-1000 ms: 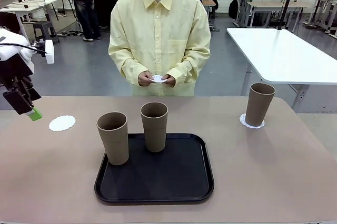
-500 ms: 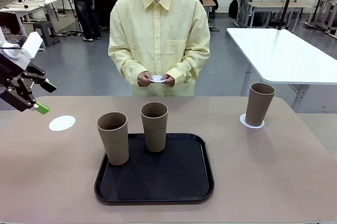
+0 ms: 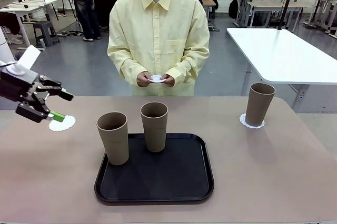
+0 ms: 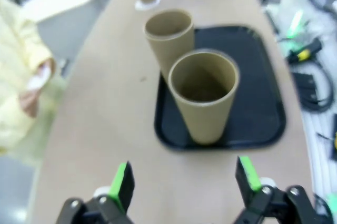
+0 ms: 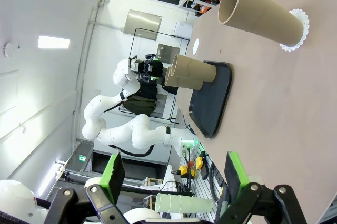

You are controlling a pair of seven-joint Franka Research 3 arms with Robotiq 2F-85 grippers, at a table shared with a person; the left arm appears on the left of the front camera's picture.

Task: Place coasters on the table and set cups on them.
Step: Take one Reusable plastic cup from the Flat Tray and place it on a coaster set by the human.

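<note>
One coaster [image 3: 65, 125] lies just beneath the open left hand [image 3: 61, 105].

Tall grey-brown cups [image 3: 113, 137] and lacy white coasters [image 3: 64, 124] on a beige table [image 3: 274, 182].
One cup [image 3: 259, 104] stands upright on a coaster [image 3: 244, 121] at the right – two more stand upright mid-table; another coaster lies flat, bare, at the left.

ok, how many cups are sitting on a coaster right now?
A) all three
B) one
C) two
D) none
B: only the right cup stands on a coaster; the nearer cup and farther cup stand on the black tray, and the left coaster is bare.
</note>
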